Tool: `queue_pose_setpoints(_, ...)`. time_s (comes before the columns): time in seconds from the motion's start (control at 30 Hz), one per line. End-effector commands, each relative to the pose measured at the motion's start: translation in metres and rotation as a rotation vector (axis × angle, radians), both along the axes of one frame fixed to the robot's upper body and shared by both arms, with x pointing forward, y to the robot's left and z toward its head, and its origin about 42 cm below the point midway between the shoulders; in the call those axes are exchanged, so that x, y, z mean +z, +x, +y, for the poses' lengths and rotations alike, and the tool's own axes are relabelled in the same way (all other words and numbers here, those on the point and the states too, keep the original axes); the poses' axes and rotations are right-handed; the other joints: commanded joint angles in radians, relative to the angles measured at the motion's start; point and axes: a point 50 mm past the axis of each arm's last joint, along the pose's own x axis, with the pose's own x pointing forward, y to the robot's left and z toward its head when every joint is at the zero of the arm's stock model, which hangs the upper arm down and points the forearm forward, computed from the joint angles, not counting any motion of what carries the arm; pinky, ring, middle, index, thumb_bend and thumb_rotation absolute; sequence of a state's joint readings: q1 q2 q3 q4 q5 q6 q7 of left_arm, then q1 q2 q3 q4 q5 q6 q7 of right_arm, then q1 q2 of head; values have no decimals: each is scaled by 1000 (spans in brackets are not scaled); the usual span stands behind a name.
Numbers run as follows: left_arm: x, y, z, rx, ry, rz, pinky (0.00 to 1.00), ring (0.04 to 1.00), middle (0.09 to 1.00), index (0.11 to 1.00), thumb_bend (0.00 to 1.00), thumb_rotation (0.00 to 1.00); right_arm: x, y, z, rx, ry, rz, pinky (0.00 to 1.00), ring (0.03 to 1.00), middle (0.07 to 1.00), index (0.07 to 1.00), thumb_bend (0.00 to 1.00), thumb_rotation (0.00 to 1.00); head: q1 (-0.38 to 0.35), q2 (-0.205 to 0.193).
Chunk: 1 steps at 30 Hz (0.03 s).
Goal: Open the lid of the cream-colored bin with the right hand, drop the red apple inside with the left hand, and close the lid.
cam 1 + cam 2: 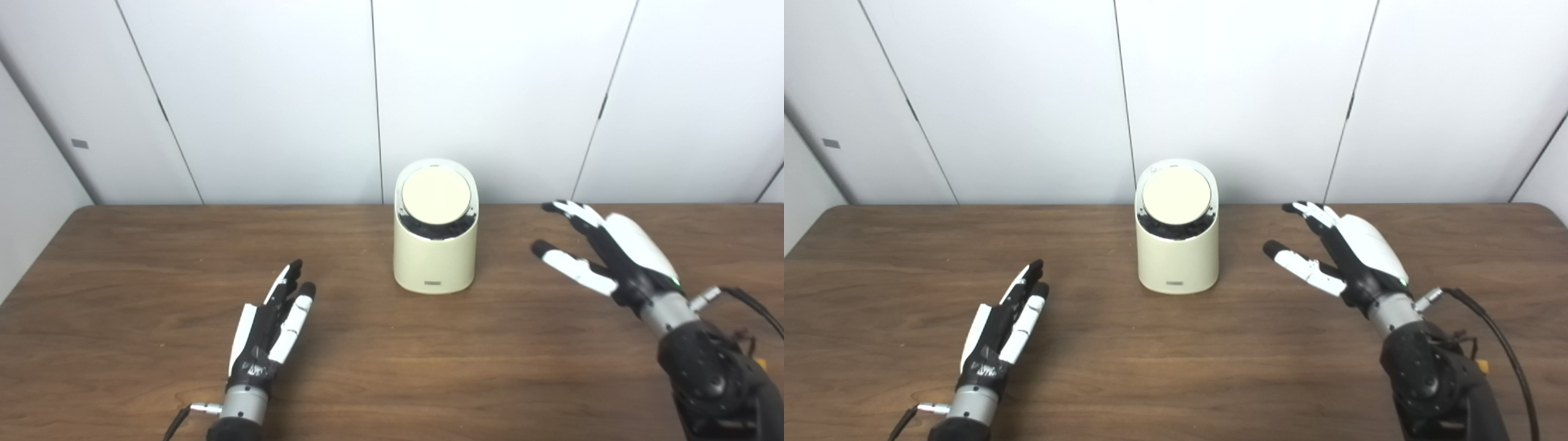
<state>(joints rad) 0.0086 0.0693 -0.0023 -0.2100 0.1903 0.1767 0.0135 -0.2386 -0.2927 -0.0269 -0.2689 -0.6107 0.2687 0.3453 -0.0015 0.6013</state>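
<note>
Standing mid-table, cream-colored bin with lid down; left hand and right hand both empty, fingers spread, well apart from it; no apple visible, so whether any step is done cannot be told.

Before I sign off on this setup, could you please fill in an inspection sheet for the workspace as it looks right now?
Surface: brown wooden table, no spills seen.
Job's things: cream-colored bin stands upright at centre rear; its round lid is closed. No red apple in view.
Clutter: nothing seen.
Hands: left hand open and empty, held well above the table, left of the bin; right hand open and empty, raised to the bin's right, touching nothing.
Cables: black cable runs from the right wrist; a short lead at the left wrist.
Surroundings: white wall panels behind the table.
</note>
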Motion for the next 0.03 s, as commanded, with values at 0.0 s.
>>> queue_pose_setpoints(0.0,11,-3,3,-18,3,-76,903,948,956,974,537,868,6,-1,-3,1,70,-55,837,904,921,894,518,1000,-1,0)
